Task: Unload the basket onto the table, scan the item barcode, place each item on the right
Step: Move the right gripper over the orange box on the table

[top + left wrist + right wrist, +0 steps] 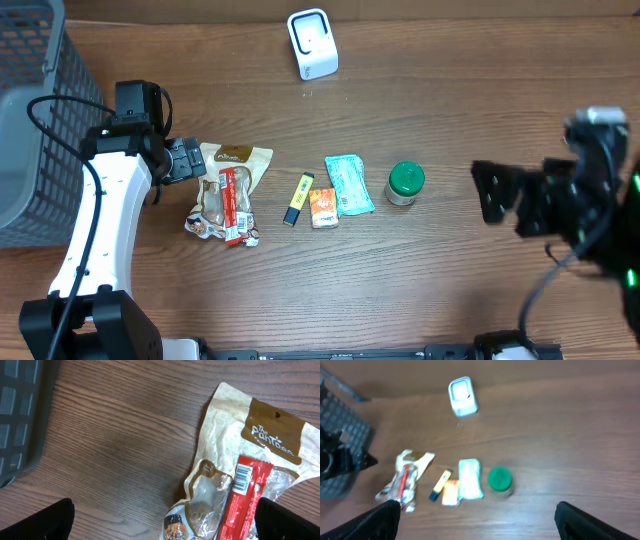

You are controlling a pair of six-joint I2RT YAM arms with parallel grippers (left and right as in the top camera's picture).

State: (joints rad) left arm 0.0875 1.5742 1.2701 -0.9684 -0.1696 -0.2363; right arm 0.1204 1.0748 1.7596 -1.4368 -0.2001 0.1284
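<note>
From overhead, the left gripper (190,160) is seen wide open and empty, just beside the beige snack bag (228,190) on the counter (450,90). The white scanner (312,43) stands well apart. The right gripper (490,192), also spread wide with nothing held, is high above the table. In the left wrist view, a barcode (242,480) is shown on the red bar (242,505) lying on the bag. The right wrist view is blurred.

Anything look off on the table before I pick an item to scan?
One thing: the red wrapper lies on top of the tan snack bag, so the two overlap and could come up together. Its barcode faces up. Nothing looks spilled or damaged.
</note>
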